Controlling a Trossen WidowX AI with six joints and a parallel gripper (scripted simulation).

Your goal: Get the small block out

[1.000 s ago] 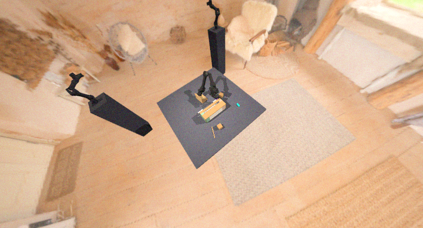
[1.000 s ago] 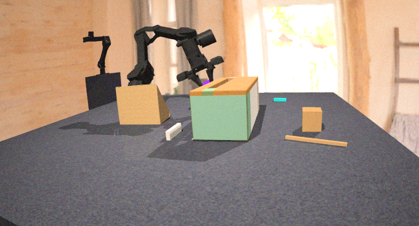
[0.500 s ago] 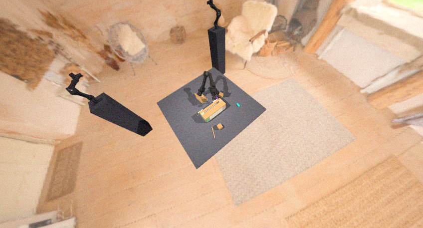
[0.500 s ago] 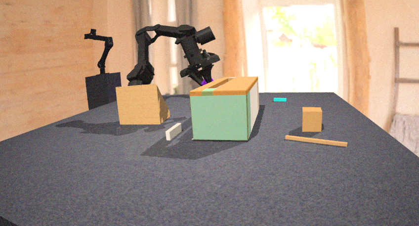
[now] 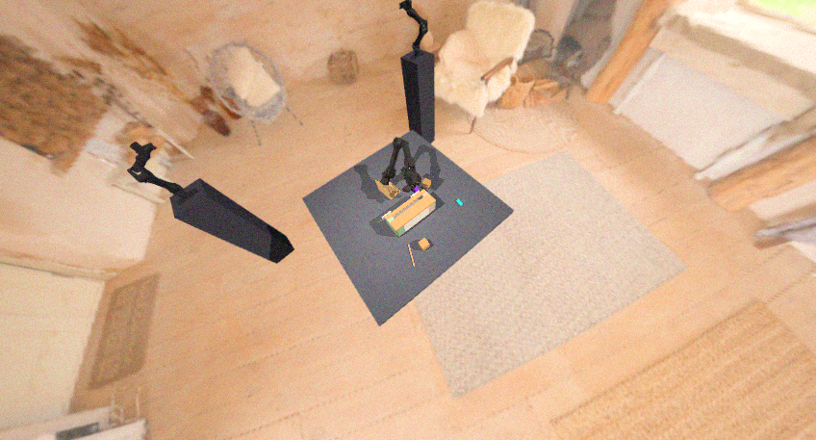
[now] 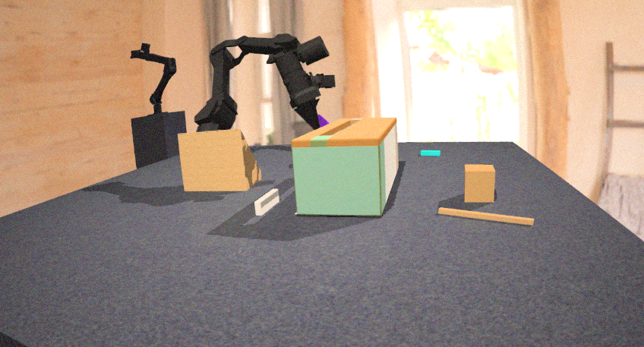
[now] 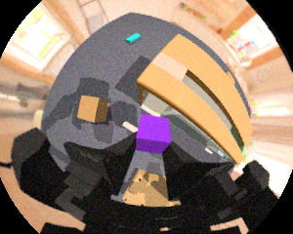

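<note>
My gripper [image 5: 415, 187] [image 6: 319, 124] [image 7: 150, 136] is shut on the small purple block [image 5: 417, 190] [image 6: 322, 121] [image 7: 153, 134]. It holds the block above the table, just beside the box's long side, near the end away from the green wall. In the exterior view the box's orange lid partly hides the fingertips and block. The box [image 5: 426, 199] [image 6: 339, 181] [image 7: 205, 58] stands upright, with a slotted orange lid and a green end wall. In the wrist view the block shows a gap-free hold between the dark fingers; the exact distance to the box is hard to tell.
A tan wedge [image 5: 387, 188] [image 6: 212, 160] [image 7: 146, 187] stands near the arm's base. An orange block [image 5: 426, 182] [image 7: 89, 108] is close to the gripper. Another orange block [image 5: 423, 243] [image 6: 478, 184], a stick [image 5: 411, 256] [image 6: 485, 216] and a teal piece [image 5: 459, 202] [image 6: 430, 152] [image 7: 133, 38] lie beyond the box.
</note>
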